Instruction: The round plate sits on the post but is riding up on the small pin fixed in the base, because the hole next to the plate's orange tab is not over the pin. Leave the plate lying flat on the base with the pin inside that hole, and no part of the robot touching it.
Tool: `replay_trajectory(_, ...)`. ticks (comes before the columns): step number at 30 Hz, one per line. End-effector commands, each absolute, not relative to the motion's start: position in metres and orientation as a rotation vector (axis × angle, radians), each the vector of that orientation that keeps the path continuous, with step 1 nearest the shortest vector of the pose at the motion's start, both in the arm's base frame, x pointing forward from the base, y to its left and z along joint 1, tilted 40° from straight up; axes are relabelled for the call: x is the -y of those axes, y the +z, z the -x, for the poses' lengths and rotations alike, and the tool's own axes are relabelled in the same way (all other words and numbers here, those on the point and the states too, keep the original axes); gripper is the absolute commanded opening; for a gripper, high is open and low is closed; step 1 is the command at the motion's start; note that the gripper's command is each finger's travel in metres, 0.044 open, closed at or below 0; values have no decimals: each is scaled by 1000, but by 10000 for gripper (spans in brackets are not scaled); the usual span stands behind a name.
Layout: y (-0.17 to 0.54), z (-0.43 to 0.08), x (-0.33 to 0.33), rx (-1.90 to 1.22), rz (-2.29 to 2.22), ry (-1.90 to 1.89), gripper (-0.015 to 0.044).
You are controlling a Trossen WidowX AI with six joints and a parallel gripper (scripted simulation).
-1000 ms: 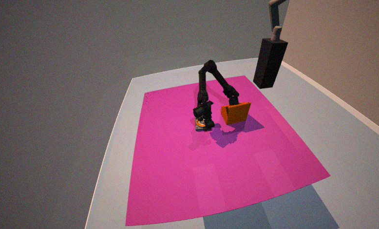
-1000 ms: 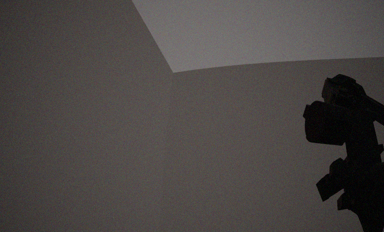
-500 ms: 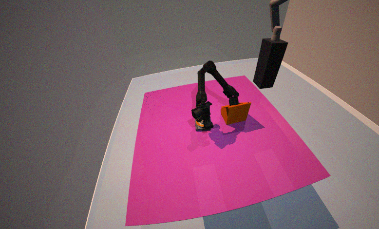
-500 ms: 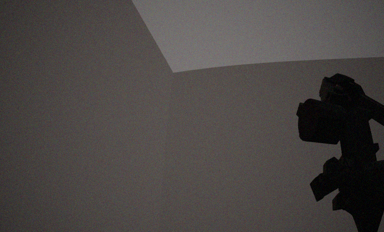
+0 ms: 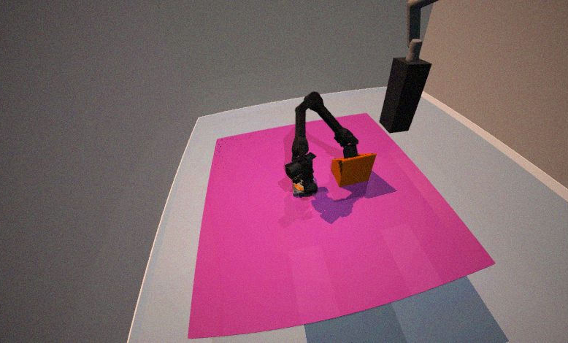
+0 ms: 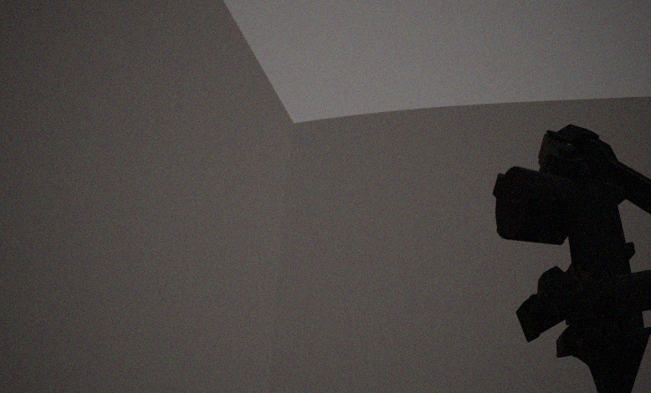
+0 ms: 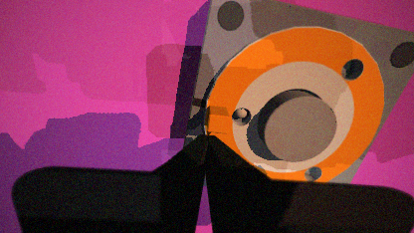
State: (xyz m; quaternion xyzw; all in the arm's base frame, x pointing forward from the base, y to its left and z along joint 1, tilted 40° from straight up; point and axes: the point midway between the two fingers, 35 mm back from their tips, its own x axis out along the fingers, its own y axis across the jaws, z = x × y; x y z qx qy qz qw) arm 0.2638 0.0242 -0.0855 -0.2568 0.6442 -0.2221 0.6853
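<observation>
The round plate [image 5: 298, 186] [image 7: 269, 52], orange with a pale inner ring, sits around the grey post [image 7: 301, 130] on the square grey base [image 7: 328, 25]. In the wrist view the orange tab [image 7: 217, 119] is at the plate's left. The hole [image 7: 241, 116] beside it shows a pale rounded thing inside, which looks like the pin. A dark gap or shadow lies along the plate's left edge; I cannot tell if the plate is fully flat. My gripper [image 7: 206, 142] is shut and empty, its tips at the plate's edge just below the tab; contact is unclear.
An orange wedge-shaped block [image 5: 355, 170] stands right of the base, near the arm's foot. A black box [image 5: 405, 95] on a bent grey pipe hangs at the upper right. A pink mat [image 5: 252, 255] lies under the base. The exterior view shows only the dark arm and walls.
</observation>
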Motion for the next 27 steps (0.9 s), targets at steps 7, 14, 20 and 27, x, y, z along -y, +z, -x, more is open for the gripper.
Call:
replay_trajectory(7, -60, -263, -45, -1441, 578, -494, 0)
replay_trajectory(14, -52, -260, -50, -1440, 584, -492, 0)
replay_trajectory(20, -52, -260, -50, -1440, 584, -492, 0)
replay_trajectory(27, -52, -260, -50, -1440, 584, -492, 0)
